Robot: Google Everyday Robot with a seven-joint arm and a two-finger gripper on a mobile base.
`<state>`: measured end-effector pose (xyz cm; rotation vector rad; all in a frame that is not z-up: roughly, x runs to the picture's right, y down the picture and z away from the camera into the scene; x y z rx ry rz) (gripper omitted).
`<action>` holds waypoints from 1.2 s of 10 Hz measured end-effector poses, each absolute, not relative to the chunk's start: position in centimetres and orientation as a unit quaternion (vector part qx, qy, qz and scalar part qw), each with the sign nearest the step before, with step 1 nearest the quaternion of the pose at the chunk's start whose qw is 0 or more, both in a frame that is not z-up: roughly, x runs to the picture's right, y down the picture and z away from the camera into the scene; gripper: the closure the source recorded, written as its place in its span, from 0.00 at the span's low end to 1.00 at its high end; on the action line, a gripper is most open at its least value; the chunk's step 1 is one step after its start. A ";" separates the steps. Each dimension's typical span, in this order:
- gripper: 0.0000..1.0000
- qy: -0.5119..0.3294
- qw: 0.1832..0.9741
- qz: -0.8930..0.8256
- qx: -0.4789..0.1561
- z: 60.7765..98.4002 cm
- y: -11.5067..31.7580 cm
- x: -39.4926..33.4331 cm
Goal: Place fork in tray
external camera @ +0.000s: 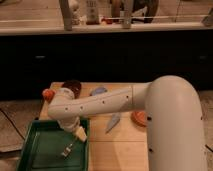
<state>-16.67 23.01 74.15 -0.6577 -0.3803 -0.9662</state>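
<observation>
The dark green tray (42, 145) sits at the front left of the wooden table. The small pale fork (67, 148) is inside it near the right side, slanting down to the left. My white arm reaches from the right across the table. My gripper (80, 133) hangs over the tray's right part, just above and to the right of the fork's upper end. I cannot tell whether the gripper is touching the fork.
A dark brown bowl (72, 86) stands at the back left of the table (115, 150), with a small orange object (48, 94) beside it. Two light-blue utensils (98, 91) (113, 121) lie mid-table. An orange plate (139, 118) is partly hidden by my arm. A dark counter runs behind.
</observation>
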 end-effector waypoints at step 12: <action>0.20 -0.191 0.811 -0.464 -0.302 74.4 22.5 -16.8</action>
